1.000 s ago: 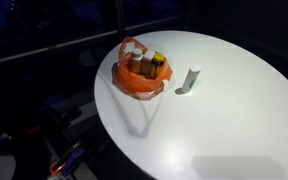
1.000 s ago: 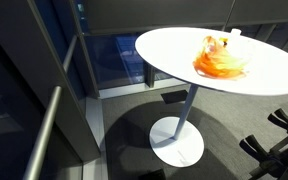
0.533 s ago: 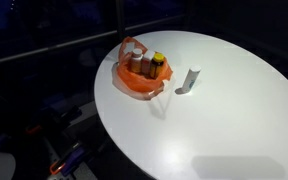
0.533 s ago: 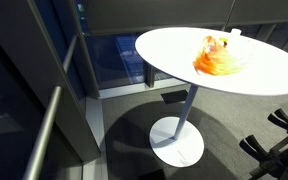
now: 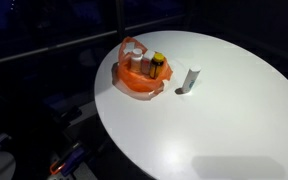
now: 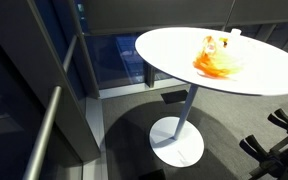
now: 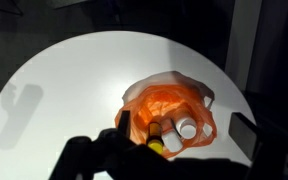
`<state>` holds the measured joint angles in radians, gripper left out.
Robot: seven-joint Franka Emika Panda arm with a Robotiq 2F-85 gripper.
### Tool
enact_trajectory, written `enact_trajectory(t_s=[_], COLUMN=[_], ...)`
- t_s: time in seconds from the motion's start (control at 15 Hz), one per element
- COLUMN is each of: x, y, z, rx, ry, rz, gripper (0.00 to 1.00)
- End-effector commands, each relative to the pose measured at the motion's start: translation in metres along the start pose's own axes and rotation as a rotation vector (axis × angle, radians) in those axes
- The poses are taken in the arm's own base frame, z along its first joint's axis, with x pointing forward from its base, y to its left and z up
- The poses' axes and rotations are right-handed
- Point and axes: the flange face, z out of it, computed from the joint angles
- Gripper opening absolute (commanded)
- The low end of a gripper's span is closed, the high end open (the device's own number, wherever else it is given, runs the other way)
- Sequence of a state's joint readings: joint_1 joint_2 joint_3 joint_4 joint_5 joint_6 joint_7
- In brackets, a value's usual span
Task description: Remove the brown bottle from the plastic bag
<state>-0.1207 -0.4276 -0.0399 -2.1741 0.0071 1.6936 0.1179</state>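
Orange plastic bag, thin and crinkled, slumps on a smooth, round white table, one of its handles looping up above the rim in an exterior view. The brown bottle, a cylinder with a yellow cap, stands upright inside the bag, next to a white-capped bottle in the same bag. Just beside the bag, on the bare tabletop and clear of the plastic, stands a small pale cylindrical container. In the wrist view the gripper hangs above the bag's open mouth, its dark fingers spread wide to either side of the bag and pinching nothing. Below the bag, the tabletop rests on a single slim pedestal with a flat, round foot.
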Motion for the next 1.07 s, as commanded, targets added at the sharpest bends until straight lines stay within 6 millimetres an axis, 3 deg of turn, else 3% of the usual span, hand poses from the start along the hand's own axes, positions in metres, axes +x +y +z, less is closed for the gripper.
enact_trajectory(t_s=[0.0, 0.53, 1.0], x=[0.033, 0.090, 0.127], y=[-0.004, -0.006, -0.001], z=[0.000, 0.036, 0.066], rx=[0.016, 0.045, 0.030], ry=[-0.042, -0.081, 0.007], rz=[0.061, 0.134, 0.183], gripper=[1.00, 1.00, 1.00])
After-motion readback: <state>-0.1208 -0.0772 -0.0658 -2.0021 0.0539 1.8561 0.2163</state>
